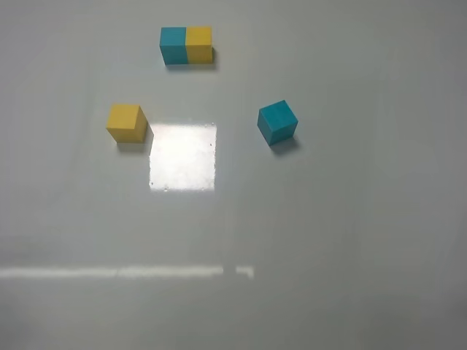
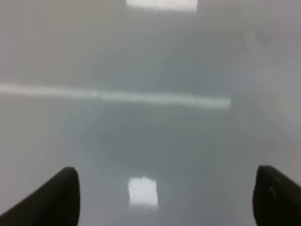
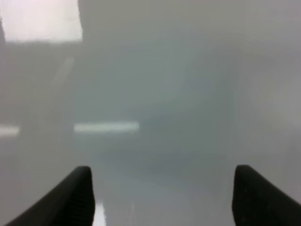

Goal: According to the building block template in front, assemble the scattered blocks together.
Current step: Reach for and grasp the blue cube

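Note:
The template (image 1: 187, 45), a short bar with a teal half on the left and a yellow half on the right, lies at the back of the table. A loose yellow cube (image 1: 126, 122) sits left of centre. A loose teal cube (image 1: 277, 122) sits right of centre, turned at an angle. Neither arm shows in the exterior high view. My left gripper (image 2: 164, 197) is open and empty over bare table. My right gripper (image 3: 162, 195) is open and empty over bare table. No block shows in either wrist view.
The grey glossy table (image 1: 328, 240) carries a bright square glare patch (image 1: 183, 156) between the two cubes and a thin light streak (image 1: 124, 272) across the front. Nothing else stands on it.

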You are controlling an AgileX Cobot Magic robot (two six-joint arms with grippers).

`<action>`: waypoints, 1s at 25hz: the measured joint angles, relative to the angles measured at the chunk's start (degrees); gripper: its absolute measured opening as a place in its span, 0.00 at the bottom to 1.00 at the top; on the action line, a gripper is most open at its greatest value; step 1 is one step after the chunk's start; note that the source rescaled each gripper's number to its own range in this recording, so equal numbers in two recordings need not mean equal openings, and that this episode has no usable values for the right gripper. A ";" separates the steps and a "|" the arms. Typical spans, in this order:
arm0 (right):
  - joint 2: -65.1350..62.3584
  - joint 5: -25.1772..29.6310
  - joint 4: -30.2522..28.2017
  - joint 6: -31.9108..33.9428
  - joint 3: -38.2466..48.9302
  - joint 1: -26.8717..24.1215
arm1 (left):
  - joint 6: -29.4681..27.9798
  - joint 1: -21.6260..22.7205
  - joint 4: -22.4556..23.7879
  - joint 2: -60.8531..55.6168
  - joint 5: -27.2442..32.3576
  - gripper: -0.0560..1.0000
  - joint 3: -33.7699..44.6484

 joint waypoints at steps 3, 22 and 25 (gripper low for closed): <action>0.00 0.00 0.00 0.00 0.00 0.00 | -0.06 0.00 0.11 0.00 0.00 0.77 0.00; 0.00 0.00 0.00 0.00 0.00 0.00 | 1.69 0.00 -0.02 0.07 0.18 0.77 -0.30; 0.00 0.00 0.00 0.00 0.00 0.00 | 2.56 0.00 -0.10 2.24 0.69 0.77 -3.03</action>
